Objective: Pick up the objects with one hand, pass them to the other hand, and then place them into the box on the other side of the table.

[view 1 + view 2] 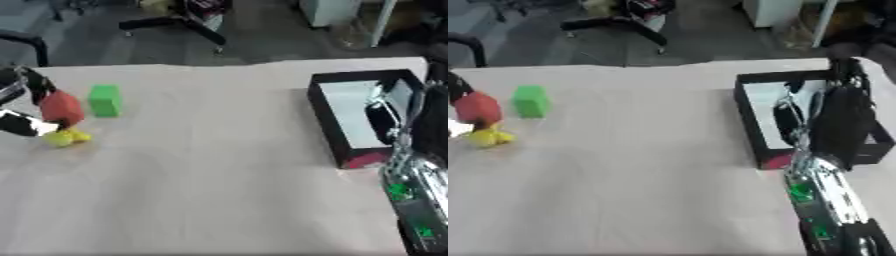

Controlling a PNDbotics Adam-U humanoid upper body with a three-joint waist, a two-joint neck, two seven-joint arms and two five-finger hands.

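Progress is looking early. Nearest the camera, the right arm is running up the right side of the bench (219,190), and the right hand (837,117) is hanging over the black box (325,117); whether its fingers are spread or curled I cannot tell, since the hand is showing only as a dark mass. Below that hand, at the near inner corner of the box, something reddish (366,160) is showing, but it is only a marking on the box's own wall, so it is no sign of a placed object, and whether any object is already placed cannot be made out.

Across the bench, the left hand (31,92) is working at the far left edge. A red object (61,107) is sitting right against it, seemingly held between dark fingers above and the silver part of the hand below, so it is looking closed around the red piece, though the grip itself is not showing clearly. Just under the red piece, a yellow object (66,137) is lying on the bench, touching or nearly touching it. Just beyond the hand, toward the middle of the bench, a green block (105,100) is standing upright, untouched.

So the pickup of the red piece is seemingly under way, while its handover and placing, and the whole cycle for yellow and green, are remaining.
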